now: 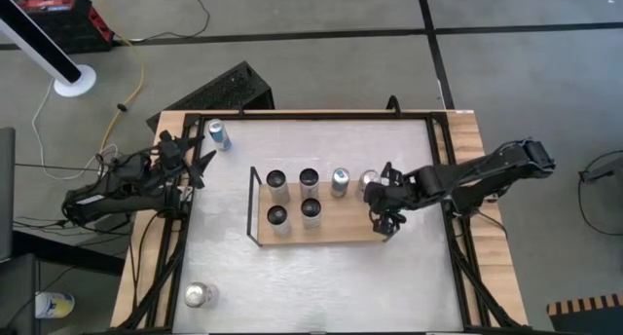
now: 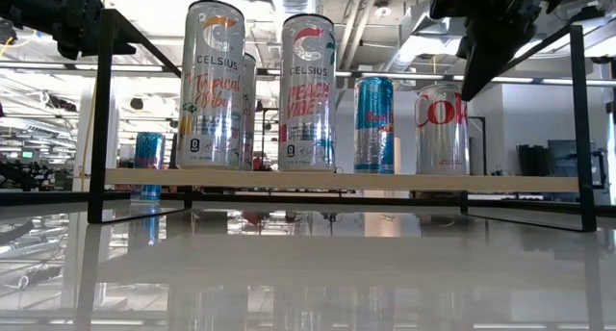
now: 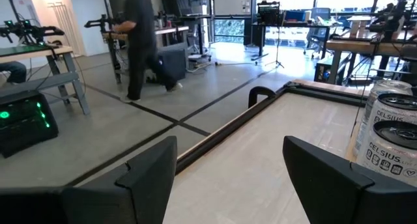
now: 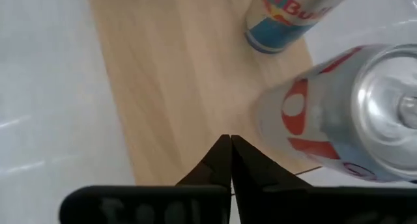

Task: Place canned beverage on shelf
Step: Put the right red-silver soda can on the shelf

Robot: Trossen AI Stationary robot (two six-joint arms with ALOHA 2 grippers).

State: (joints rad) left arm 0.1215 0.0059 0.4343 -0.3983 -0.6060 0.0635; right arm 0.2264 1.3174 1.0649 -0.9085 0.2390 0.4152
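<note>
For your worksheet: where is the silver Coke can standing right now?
In the high view, the silver Coke can stands at the right end of the shelf, beside the blue Red Bull can, with the right gripper close by.

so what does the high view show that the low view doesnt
Only the high view: a loose can near the front-left corner, and four dark-topped cans in two rows.

Only the low view: labels on the Celsius cans, the Red Bull can and the Coke can.

Both: the shelf with cans on it, the right hand shut, empty, above its right end.
</note>
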